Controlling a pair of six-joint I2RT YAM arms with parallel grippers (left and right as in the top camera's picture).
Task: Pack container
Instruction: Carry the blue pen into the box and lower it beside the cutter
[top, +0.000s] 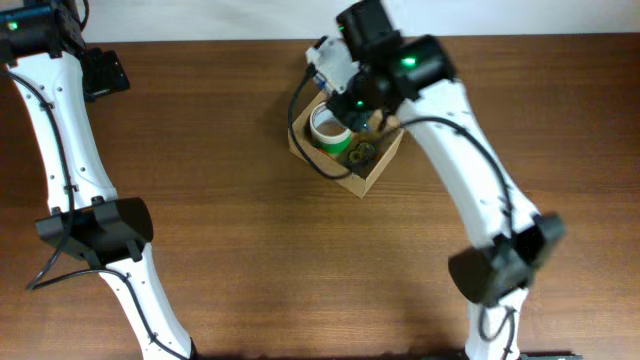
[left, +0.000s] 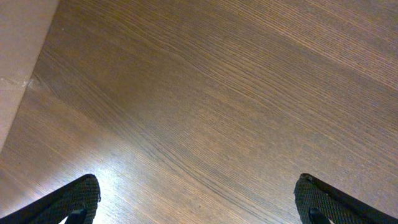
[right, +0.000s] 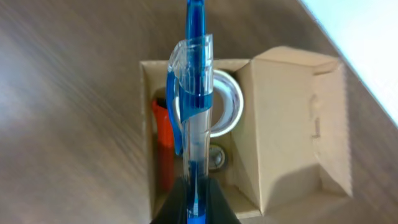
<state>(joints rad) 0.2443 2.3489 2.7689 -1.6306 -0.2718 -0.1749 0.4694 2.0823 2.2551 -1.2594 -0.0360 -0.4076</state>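
Wood-grain table (top: 250, 250) beneath container (top: 372, 172), white strip (top: 200, 18) behind

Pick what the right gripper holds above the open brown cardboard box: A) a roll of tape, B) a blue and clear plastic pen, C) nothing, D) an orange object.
B: in the right wrist view the right gripper is shut on the blue and clear plastic pen over the open brown cardboard box, while the tape roll and the orange object lie inside it.
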